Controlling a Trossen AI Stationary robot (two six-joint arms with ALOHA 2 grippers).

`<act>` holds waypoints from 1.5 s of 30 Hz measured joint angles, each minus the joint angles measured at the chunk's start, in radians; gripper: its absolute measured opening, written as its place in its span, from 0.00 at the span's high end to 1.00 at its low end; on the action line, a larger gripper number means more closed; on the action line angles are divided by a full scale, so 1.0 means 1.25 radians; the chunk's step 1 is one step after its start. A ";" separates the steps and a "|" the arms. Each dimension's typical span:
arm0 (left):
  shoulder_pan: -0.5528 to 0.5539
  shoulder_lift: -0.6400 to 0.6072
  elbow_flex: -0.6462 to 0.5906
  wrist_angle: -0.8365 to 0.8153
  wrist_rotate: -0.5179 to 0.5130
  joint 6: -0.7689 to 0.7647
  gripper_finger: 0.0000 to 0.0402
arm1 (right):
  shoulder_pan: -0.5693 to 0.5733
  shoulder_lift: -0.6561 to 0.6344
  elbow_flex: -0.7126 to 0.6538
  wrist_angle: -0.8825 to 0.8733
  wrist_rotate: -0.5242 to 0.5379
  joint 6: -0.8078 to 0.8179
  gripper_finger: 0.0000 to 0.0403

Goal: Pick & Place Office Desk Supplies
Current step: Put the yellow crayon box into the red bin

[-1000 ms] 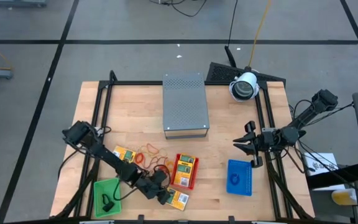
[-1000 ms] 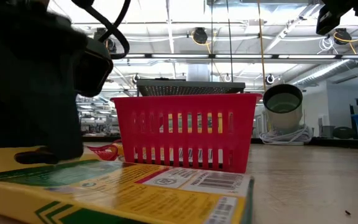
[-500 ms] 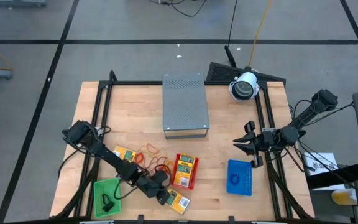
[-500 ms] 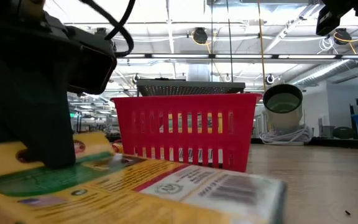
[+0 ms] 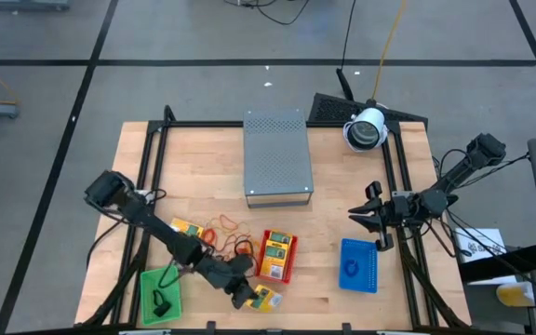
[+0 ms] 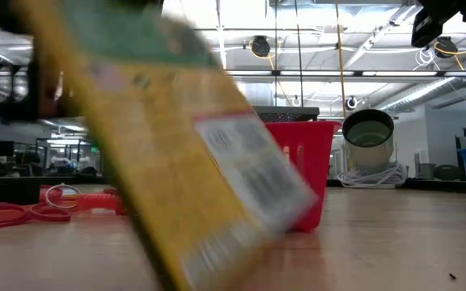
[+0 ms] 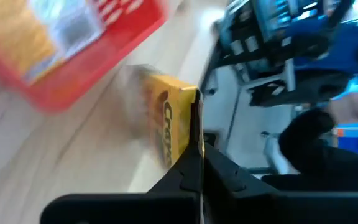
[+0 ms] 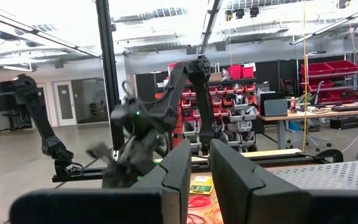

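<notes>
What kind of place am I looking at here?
Probably a robotics lab or workshop: a wooden table framed in black rails, shelves of red storage bins behind, and exposed ceiling lights overhead.

Tilted yellow crayon packet (image 6: 192, 153) (blurred, barcode showing) before the red mesh tray (image 6: 302, 174).

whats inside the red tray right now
The red tray holds two yellow-and-green packets, lying flat. Anything beneath the packets is covered. Another packet is outside it, held in the left pincer.
</notes>
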 joint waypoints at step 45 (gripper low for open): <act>0.442 -0.154 0.307 -0.787 0.433 0.565 1.00 | 0.000 0.031 0.000 0.001 0.003 0.034 0.88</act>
